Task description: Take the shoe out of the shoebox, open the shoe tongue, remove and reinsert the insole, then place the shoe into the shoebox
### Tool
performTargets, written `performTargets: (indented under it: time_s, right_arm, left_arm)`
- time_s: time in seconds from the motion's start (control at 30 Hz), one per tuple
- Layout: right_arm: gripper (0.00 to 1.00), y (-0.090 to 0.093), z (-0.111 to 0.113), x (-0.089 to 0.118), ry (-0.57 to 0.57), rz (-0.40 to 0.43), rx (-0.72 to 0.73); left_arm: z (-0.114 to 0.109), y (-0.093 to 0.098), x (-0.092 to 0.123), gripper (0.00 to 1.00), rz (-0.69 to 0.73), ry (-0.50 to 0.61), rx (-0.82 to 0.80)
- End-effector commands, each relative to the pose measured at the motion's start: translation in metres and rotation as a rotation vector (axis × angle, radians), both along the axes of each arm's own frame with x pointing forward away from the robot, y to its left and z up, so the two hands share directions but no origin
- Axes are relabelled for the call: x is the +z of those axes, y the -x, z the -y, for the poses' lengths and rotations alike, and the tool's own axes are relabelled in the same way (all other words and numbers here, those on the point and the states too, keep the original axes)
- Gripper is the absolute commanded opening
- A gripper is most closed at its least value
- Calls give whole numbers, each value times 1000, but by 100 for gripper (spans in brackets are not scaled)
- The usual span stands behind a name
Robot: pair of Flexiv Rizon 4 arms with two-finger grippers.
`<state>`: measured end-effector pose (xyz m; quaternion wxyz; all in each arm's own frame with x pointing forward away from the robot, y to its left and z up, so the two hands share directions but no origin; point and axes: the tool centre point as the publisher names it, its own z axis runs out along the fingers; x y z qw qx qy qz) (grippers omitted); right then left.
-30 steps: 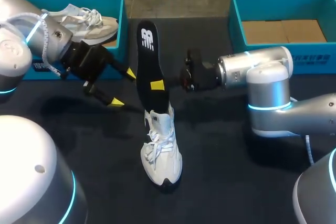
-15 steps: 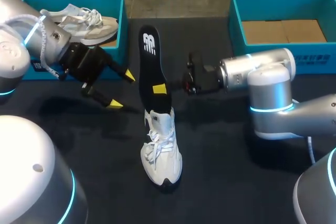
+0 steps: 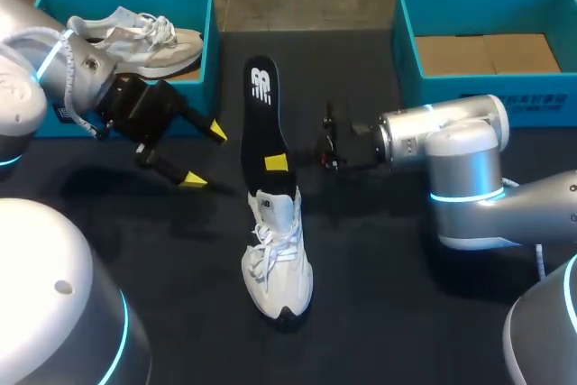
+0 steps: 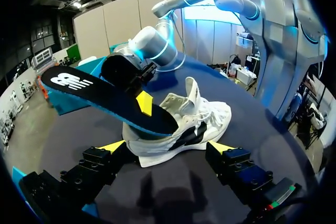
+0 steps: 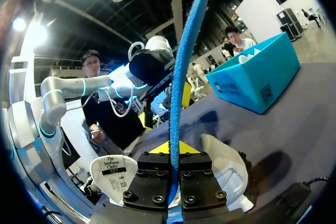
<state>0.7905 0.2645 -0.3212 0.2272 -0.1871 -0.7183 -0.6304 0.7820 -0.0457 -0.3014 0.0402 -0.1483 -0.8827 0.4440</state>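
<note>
A white shoe (image 3: 276, 254) stands on the black table (image 3: 379, 295), toe toward the near edge. A long black insole (image 3: 261, 119) rises slanted from its opening. My right gripper (image 3: 276, 163) is shut on the insole's lower part, coming in from the right. In the right wrist view the insole's blue edge (image 5: 181, 61) stands up between the shut fingers (image 5: 171, 179), with the shoe (image 5: 228, 169) just beyond. My left gripper (image 3: 200, 154) hangs open to the left of the shoe. Its wrist view shows shoe (image 4: 191, 127) and insole (image 4: 100, 98) ahead of the open gripper (image 4: 167, 148).
A teal shoebox (image 3: 206, 20) at the back left holds a second white shoe (image 3: 144, 38), close behind my left arm. Another teal box (image 3: 404, 38) with a cardboard bottom stands at the back right. Bare table lies left and right of the shoe.
My right gripper has carried the insole down and toward the near edge, closer into the shoe. The left gripper has drawn slightly left and stays open.
</note>
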Motion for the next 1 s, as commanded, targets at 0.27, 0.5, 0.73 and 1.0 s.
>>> performTargets:
  time_s: [0.27,0.5,0.73,1.0]
  right_arm:
    - [0,13,-1,-14,9,-32,-19]
    - [0,22,-1,-21,7,-67,-28]
    - [0,28,-1,-27,11,-91,-32]
    - [29,24,-3,-18,18,-75,-30]
  left_arm:
    - [-2,0,-3,100,-8,5,0]
    - [-1,-3,-2,100,-5,8,-1]
    - [-2,-4,-2,100,-5,5,1]
    - [-1,-4,-2,100,-9,-7,-12]
